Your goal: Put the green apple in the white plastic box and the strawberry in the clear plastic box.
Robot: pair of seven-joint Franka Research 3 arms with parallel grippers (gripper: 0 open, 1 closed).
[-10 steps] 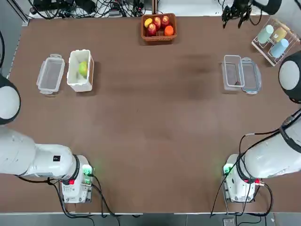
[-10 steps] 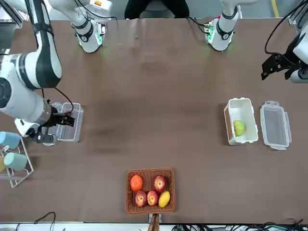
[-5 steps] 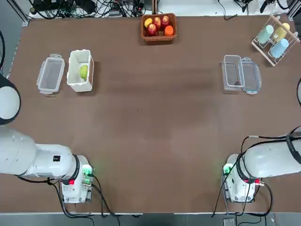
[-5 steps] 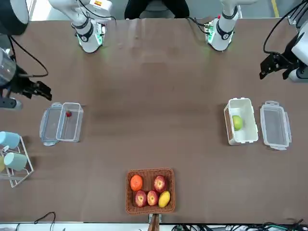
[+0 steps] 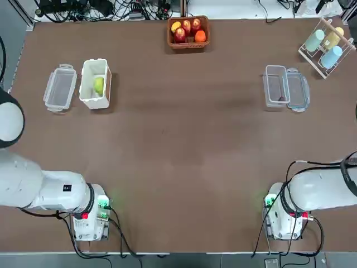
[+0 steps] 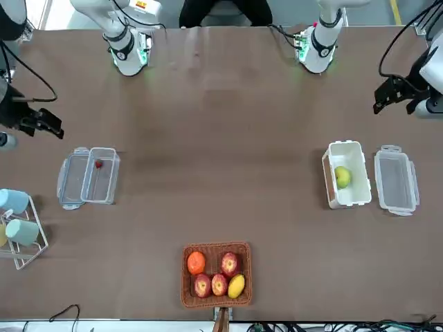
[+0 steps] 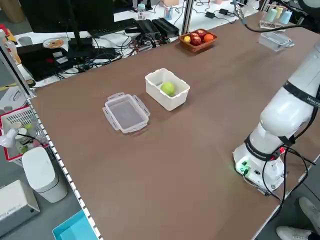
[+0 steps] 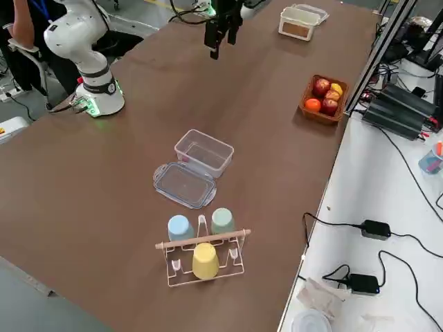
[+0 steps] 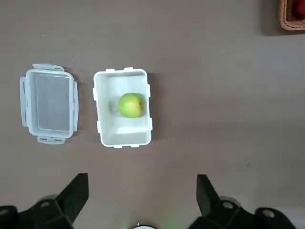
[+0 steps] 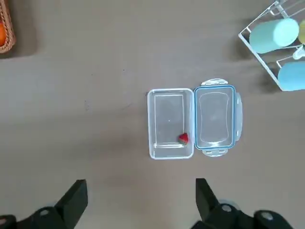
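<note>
The green apple (image 5: 99, 85) lies inside the white plastic box (image 5: 85, 84) at the table's left; the left wrist view shows the green apple (image 9: 130, 105) in the white plastic box (image 9: 123, 136) too. The strawberry (image 10: 183, 138) sits in a corner of the clear plastic box (image 10: 159, 119), beside its bluish lid (image 10: 213, 117), at the table's right. The strawberry (image 6: 98, 164) also shows from the front. My left gripper (image 6: 386, 98) hangs open, high near the left table edge. My right gripper (image 6: 40, 124) hovers open, off the clear plastic box (image 6: 104, 194).
A wicker basket (image 5: 170, 33) of red, yellow and orange fruits stands at the far edge, centre. A lone clear lid (image 5: 59, 87) lies beside the white box. A wire rack with cups (image 5: 326, 44) stands at the far right. The arm bases (image 5: 89, 215) are at the near edge.
My right gripper has risen off the clear box and drawn back toward the table's right edge, uncovering the strawberry in it. The left arm has held still.
</note>
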